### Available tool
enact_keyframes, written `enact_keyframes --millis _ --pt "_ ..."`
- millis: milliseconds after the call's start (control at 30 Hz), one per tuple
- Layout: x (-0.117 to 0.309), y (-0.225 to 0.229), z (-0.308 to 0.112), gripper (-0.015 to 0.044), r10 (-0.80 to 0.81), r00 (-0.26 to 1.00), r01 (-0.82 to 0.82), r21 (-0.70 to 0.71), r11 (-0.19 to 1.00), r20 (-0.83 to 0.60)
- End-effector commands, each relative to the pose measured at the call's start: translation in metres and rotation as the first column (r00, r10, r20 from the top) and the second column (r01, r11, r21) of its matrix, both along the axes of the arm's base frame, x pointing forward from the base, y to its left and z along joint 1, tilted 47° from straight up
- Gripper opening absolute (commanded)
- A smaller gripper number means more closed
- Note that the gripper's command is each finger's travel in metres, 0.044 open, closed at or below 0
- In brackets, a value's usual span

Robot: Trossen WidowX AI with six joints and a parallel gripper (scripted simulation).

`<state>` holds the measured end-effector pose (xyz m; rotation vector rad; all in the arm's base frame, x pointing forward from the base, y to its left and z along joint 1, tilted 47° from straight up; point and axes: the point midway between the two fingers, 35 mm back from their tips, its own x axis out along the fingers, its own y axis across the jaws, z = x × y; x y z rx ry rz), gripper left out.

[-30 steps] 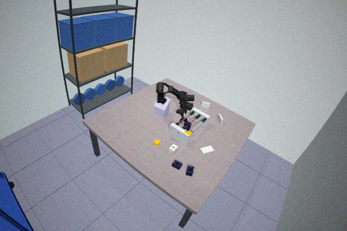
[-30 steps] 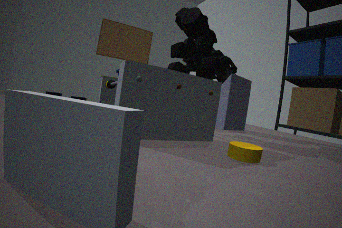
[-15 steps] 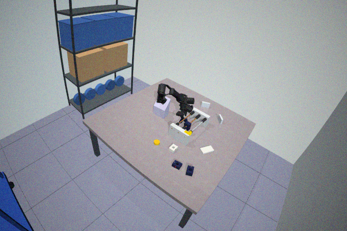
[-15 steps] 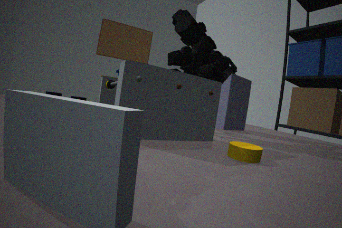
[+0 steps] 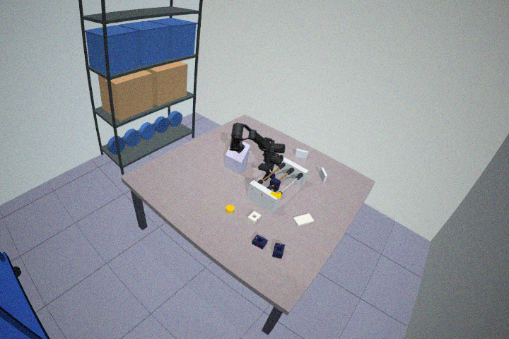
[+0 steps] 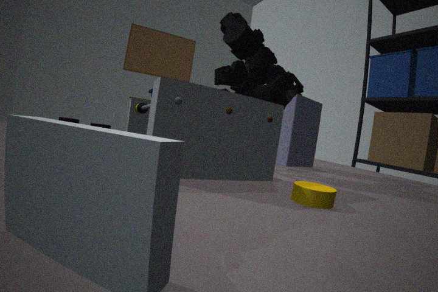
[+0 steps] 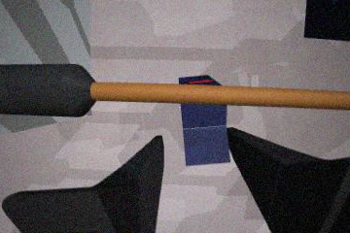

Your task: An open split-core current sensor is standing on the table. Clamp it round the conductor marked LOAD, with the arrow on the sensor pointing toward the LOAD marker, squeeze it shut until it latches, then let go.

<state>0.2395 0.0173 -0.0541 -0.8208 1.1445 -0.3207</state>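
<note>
A narrow blue piece with a red line (image 7: 205, 116), apparently the sensor, stands beneath an orange conductor (image 7: 280, 96) (image 5: 271, 173). A darker blue block (image 7: 334, 19) (image 5: 275, 183) stands nearby. My gripper (image 7: 194, 137) is partly open above the table, its fingertips on either side of the narrow piece in the wrist view, the right tip against its edge there. No grip on it is visible; depth is unclear. The pale LOAD conductor (image 5: 290, 185) runs to the yellow LOAD marker (image 5: 276, 194). The sensor's arrow cannot be read.
Conductors span between a front panel (image 5: 263, 196) (image 6: 222, 144) and a back panel (image 5: 302, 167). A yellow disc (image 5: 230, 208) (image 6: 313, 196), white slab (image 5: 303, 219) and two dark blue blocks (image 5: 259, 241) (image 5: 278, 250) lie farther out. The arm's base stands on a lilac pedestal (image 5: 236, 160) (image 6: 300, 134).
</note>
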Motion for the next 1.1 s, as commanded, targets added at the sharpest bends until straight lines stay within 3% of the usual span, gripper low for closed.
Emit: enact_keyframes --millis 0,400,567,867,1067 --pt "0.000 0.000 0.000 0.0193 -0.002 1.000 0.002 0.002 1.000 0.002" --pt "0.000 0.000 0.000 0.0113 -0.002 1.000 0.002 0.002 1.000 0.002" --pt "-0.004 0.001 0.001 0.0000 0.001 1.000 -0.001 -0.007 1.000 -0.006" --pt "-0.050 -0.004 -0.004 0.0000 0.001 1.000 -0.001 -0.008 1.000 -0.010" --pt "-0.053 -0.006 -0.004 0.0000 0.001 1.000 -0.001 -0.009 1.000 -0.010"
